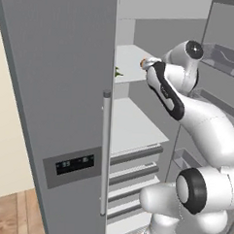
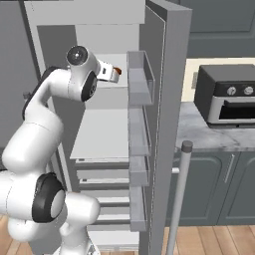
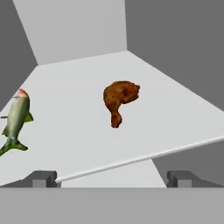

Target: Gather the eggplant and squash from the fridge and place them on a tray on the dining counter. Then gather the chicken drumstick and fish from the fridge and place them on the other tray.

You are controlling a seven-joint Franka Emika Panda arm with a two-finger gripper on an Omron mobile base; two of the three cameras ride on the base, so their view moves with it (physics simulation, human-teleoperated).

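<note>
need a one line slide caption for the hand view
Open gripper hovering at the front edge of a fridge shelf, facing a chicken drumstick at centre and a fish lying apart from it.

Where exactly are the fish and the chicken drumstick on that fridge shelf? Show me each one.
fish (image 3: 15,118), hand view, on the middle of its greenish body.
chicken drumstick (image 3: 119,99), hand view, on the thick meaty end.

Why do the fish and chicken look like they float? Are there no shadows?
Hand view: flat, even light; the fish and drumstick cast no clear shadow on the shelf. Both base views: soft, slightly blurry edges, no glare on the fridge.
</note>
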